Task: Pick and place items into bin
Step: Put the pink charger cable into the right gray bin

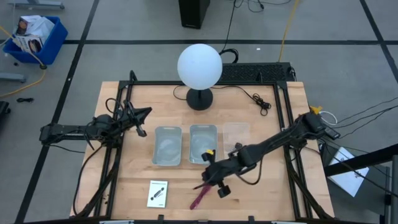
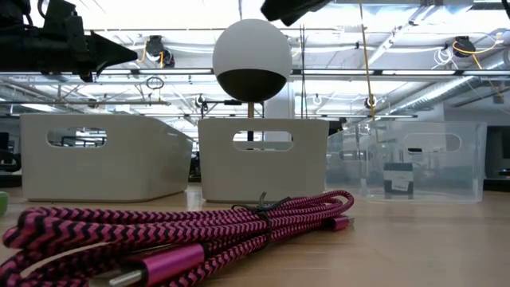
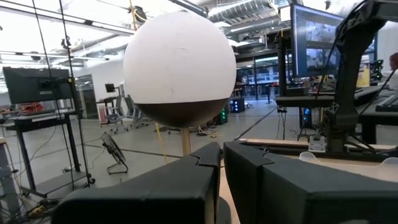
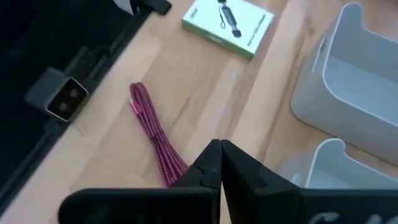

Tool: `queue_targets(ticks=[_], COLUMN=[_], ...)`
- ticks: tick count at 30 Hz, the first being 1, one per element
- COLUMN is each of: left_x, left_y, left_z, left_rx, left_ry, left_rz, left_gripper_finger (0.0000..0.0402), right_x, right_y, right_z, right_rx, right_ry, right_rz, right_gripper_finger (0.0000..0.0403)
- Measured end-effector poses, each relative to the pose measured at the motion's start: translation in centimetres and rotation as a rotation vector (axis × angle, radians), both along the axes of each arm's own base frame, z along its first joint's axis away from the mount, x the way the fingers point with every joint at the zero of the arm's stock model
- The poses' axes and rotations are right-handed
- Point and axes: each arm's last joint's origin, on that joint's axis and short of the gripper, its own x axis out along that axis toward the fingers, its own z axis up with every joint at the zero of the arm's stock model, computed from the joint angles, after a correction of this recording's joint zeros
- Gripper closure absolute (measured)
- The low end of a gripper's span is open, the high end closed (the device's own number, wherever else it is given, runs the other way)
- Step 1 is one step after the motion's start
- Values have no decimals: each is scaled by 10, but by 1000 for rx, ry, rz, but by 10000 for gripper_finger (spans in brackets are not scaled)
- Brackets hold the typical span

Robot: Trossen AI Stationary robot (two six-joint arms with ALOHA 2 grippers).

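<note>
The dark red cord bundle (image 1: 200, 196) lies flat on the table near its near edge; it fills the foreground of the low view (image 2: 183, 231) and shows in the right wrist view (image 4: 155, 140). The white card with a black mark (image 1: 158, 193) lies flat to the cord's left (image 4: 227, 22). I cannot make out the tiny black cube. My right gripper (image 1: 208, 179) (image 4: 219, 154) hangs shut above the cord's far end, clear of it. My left gripper (image 1: 142, 121) (image 3: 221, 158) is shut and raised over the table's left side.
Two grey bins (image 1: 168, 146) (image 1: 203, 143) and a clear bin (image 1: 236, 134) stand in a row at the table's middle (image 2: 103, 155) (image 2: 263, 159) (image 2: 422, 159). A globe lamp (image 1: 199, 65) stands behind them. A black frame (image 1: 118, 155) runs along the table's sides.
</note>
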Motion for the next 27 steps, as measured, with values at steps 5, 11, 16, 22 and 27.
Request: queue_targets(ticks=[5,11,16,22,27], left_x=[0,0,0,0,1], left_y=[0,0,0,0,0], left_z=[0,0,-1,-2,-4], left_rx=[-1,-2,-31,-49,-44], left_ry=[0,4,-2,-6,22], left_rz=[2,6,-2,-6,-4], left_gripper_finger=[371,371,371,371,371], right_x=[7,16,21,25,26], right_y=[1,2,5,16,21], right_z=[-17,-48,-66,-62,-61], right_rx=[-48,-68,-88,-69,-24], right_ry=[84,164,179,85,65], right_rz=[51,107,131,161,131], right_gripper_finger=[403,387,327,227,173])
